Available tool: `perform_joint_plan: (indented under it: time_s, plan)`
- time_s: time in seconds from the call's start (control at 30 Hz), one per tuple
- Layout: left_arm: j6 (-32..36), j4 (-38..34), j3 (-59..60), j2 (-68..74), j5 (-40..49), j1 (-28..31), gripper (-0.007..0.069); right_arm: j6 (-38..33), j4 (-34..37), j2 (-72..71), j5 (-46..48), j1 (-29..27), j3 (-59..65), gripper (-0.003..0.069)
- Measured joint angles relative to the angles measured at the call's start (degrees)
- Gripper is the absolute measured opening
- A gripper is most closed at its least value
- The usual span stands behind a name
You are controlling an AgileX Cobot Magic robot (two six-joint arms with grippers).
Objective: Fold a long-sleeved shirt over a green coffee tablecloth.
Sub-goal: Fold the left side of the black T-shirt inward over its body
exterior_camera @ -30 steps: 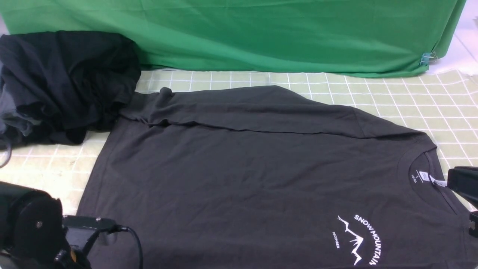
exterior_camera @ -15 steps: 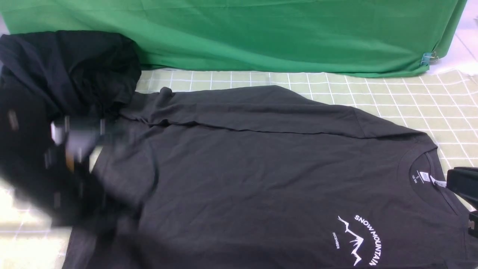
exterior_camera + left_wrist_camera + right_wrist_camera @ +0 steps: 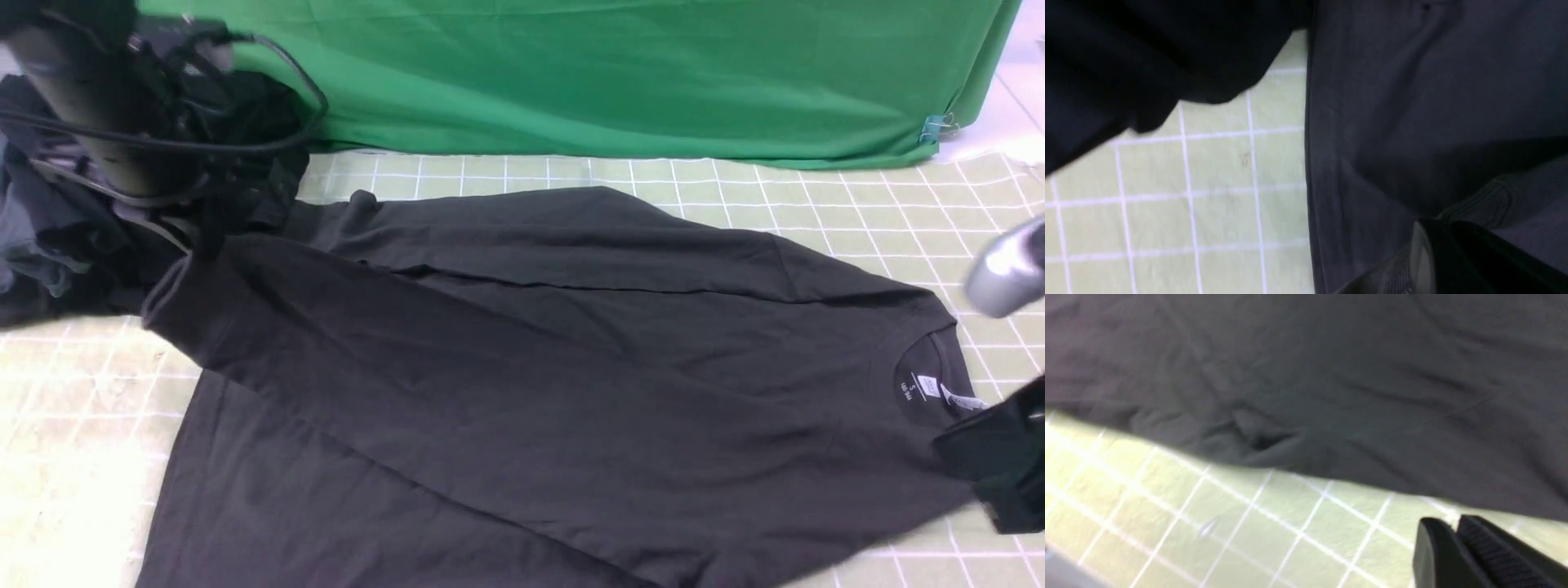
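Soft, even light; glare bleaches the green coffee tablecloth (image 3: 73, 457) near left, and both wrist views are blurred.

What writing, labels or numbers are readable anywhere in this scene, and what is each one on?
White neck labels inside the collar of the long-sleeved shirt: a size "S", the rest too small to read surely.
Green coffee tablecloth: only white grid lines, no text.
Plain green cloth behind: no text.
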Motion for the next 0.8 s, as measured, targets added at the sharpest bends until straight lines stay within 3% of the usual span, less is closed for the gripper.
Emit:
perform_joint_plan:
  time_s: [0.03,0.2,0.27,0.43,0.57,0.8]
  plan:
    - [-0.07,0.22,-0.17,0.68,-0.32,0.06,0.0012,-0.35,0.26,0.25,0.00,0.06,0.01,0.0080]
    - [0.03,0.13,-0.85,6.90,-1.09,0.31,0.0012,-3.78,2.79,8.20,-1.49,5.66,-0.15,0.0235]
    - [0.38,-0.80,-0.85,7.76,-0.96,0.31,0.0013,-3.97,2.81,12.47,-4.40,10.21,-0.20,0.0312]
    - [0.80,-1.72,-0.94,7.83,-0.96,0.31,0.0013,-4.11,-0.53,21.73,-11.09,17.93,-0.20,0.0430]
    - [0.87,-1.72,-0.94,7.83,-0.96,0.31,0.0013,-4.11,-2.30,28.86,-14.53,19.51,-0.22,0.0480]
    - [0.93,-2.46,-0.94,7.83,-0.96,0.31,0.0013,-4.11,-3.14,36.73,-21.15,19.93,-0.22,0.0487]
